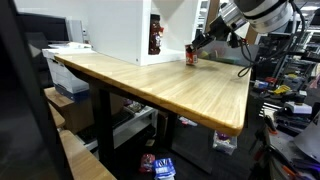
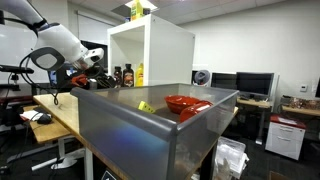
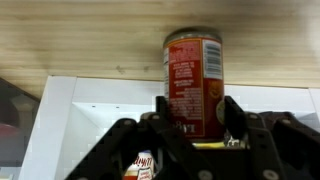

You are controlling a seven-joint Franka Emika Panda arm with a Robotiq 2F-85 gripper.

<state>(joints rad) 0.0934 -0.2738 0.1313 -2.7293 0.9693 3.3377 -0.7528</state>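
The tool point(image 3: 195, 112) pinches a red-labelled can point(image 3: 195, 75), one finger pressed to each side. The can stands upright on the wooden desk point(image 1: 150, 85), just beside a white cabinet point(image 1: 135, 30) that holds bottles point(image 2: 128, 75).

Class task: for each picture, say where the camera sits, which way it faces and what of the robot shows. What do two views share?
Exterior view: off a corner of the wooden table, looking along it to the white cupboard; arm and pincer at the can.
Exterior view: behind a grey bin, facing the cupboard; arm at left.
Wrist view: on the wrist, facing the can between the pincer's fingers.
Shared: both exterior views show arm and cupboard.
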